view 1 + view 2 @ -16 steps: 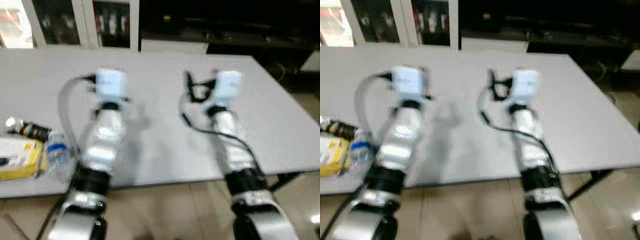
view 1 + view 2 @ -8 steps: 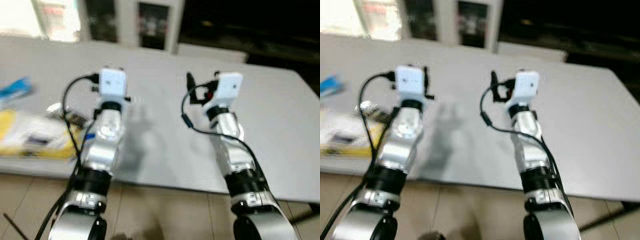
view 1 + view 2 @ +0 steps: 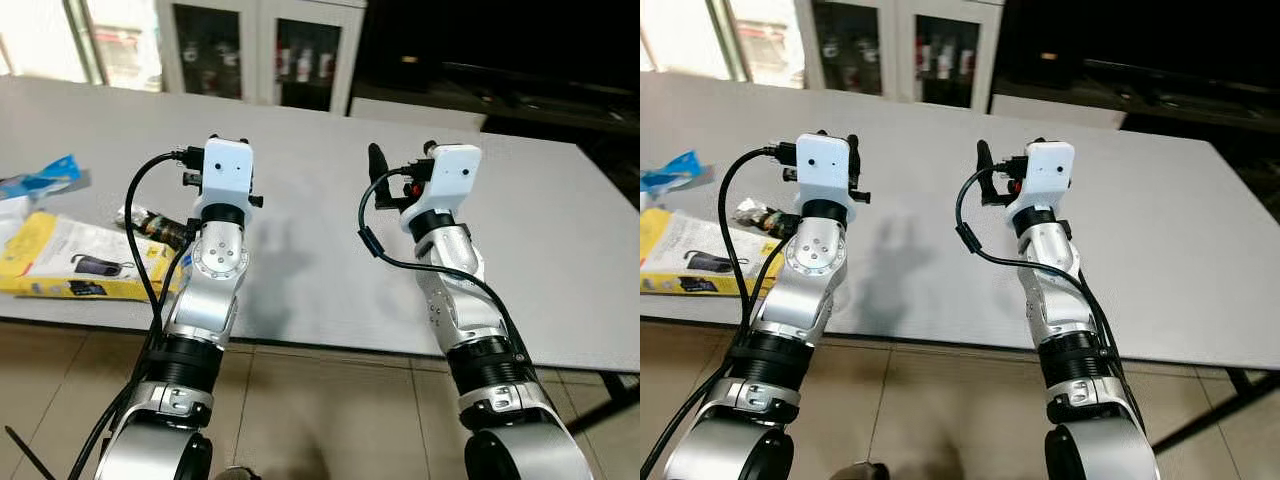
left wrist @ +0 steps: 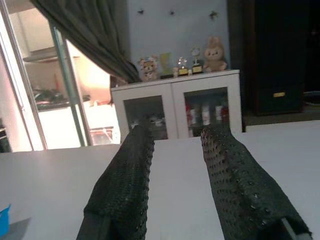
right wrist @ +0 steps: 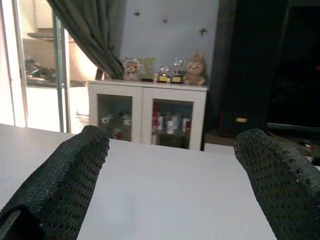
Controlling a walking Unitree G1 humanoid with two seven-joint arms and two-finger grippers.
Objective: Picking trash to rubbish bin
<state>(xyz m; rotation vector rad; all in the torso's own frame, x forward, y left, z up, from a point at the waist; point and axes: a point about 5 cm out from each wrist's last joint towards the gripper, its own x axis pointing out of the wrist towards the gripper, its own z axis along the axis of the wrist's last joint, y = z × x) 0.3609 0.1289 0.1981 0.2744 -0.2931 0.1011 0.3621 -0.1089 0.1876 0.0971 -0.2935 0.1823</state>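
While both claws hover released over the grey desk (image 3: 320,260), left claw (image 4: 175,165) and right claw (image 5: 170,175) empty, trash — yellow packet (image 3: 70,262), small bottle (image 3: 150,222) — sits at frame left.

Grey table (image 3: 320,270) with yellow package (image 3: 70,268), small bottle (image 3: 152,222), blue wrapper (image 3: 45,178) at its left end.

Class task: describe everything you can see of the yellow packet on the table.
The yellow packet lies flat near the table's front edge, on the robot's left. It looks like flat card or plastic retail packaging, yellow with a white panel picturing a dark item. A small dark bottle lies at its far corner; whether they touch is unclear.
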